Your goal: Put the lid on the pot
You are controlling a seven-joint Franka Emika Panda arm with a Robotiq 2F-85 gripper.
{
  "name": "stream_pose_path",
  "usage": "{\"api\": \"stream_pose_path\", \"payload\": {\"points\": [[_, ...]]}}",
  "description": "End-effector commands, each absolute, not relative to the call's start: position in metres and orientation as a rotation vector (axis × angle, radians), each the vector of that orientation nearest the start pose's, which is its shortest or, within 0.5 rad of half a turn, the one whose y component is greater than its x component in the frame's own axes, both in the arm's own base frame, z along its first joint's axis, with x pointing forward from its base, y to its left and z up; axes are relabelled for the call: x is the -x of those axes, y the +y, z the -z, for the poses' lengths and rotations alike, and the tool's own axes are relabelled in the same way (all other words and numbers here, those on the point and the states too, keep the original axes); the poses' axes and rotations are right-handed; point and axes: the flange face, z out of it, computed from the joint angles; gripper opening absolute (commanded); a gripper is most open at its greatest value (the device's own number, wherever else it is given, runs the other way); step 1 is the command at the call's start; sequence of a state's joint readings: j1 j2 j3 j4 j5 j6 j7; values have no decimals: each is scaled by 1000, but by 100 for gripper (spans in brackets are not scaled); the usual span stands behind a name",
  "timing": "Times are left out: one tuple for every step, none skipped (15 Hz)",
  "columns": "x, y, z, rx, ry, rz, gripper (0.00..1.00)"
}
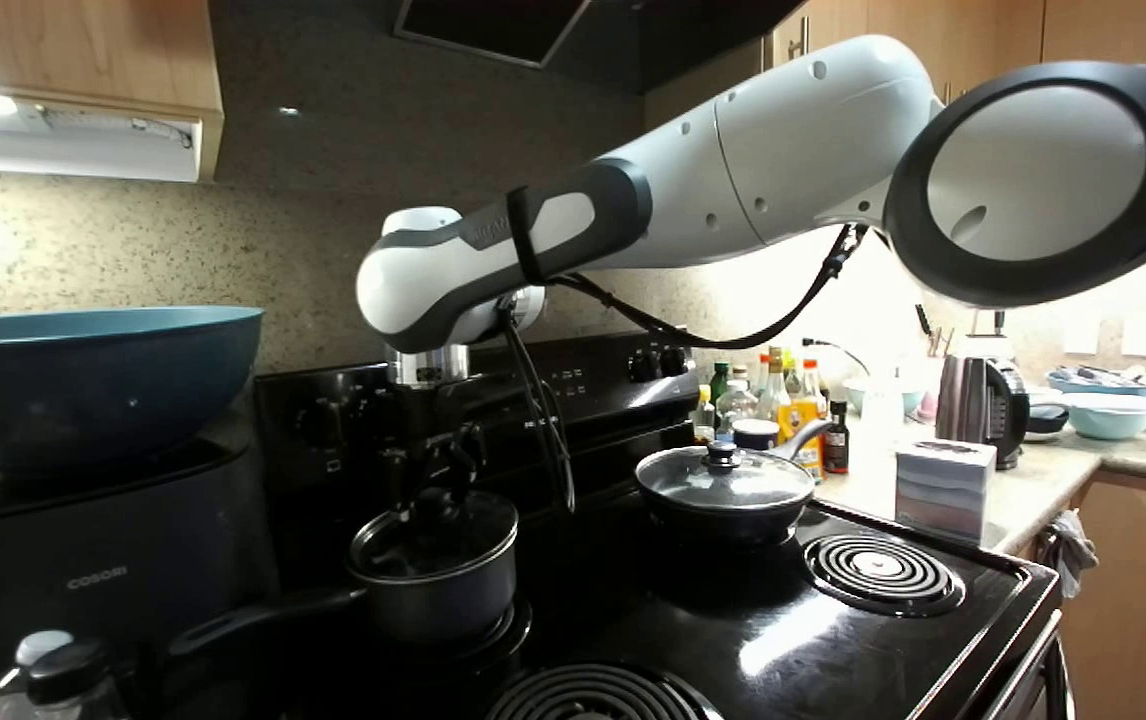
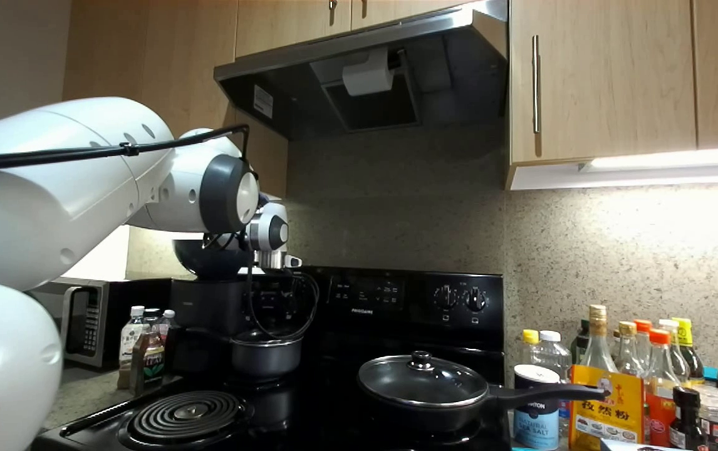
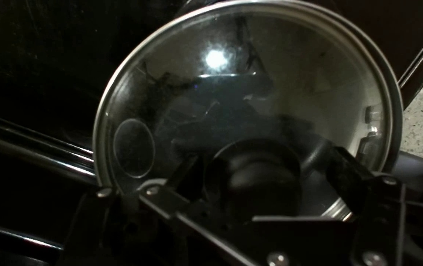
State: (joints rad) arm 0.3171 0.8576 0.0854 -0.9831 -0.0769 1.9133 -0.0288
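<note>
The dark saucepan [image 1: 443,605] stands on a back burner, its long handle [image 1: 268,615] pointing away from the control panel side. It also shows in an exterior view [image 2: 266,360]. The glassy lid [image 1: 403,550] lies on top of the saucepan, its thin metal rim along the pot's edge. In the wrist view the lid [image 3: 233,103] fills the middle, with its black knob [image 3: 254,177] below. My gripper [image 3: 265,164] is open around the knob. One finger is close beside it; a gap shows between the knob and the other finger.
A wider pan with a glass lid [image 1: 723,480] sits on another burner. A big blue bowl [image 1: 93,385] rests on a black appliance [image 1: 103,575] beside the saucepan. Bottles [image 1: 73,680] stand near the handle. The stove's control panel [image 2: 403,300] is behind. A cable [image 1: 543,420] hangs from the wrist.
</note>
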Motion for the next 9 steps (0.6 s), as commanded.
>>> {"api": "stream_pose_path", "payload": {"points": [[-723,282,-350,3028,-672,76,60],[-723,283,-351,3029,-681,86,53],[-723,285,-353,3030,-691,97,48],[-723,285,-356,3031,-695,104,41],[-723,286,-358,3039,-704,126,36],[-723,286,-361,3039,-707,134,31],[-722,286,-362,3042,-715,137,28],[-722,287,-362,3042,-717,139,28],[-721,287,-362,3028,-711,129,25]]}}
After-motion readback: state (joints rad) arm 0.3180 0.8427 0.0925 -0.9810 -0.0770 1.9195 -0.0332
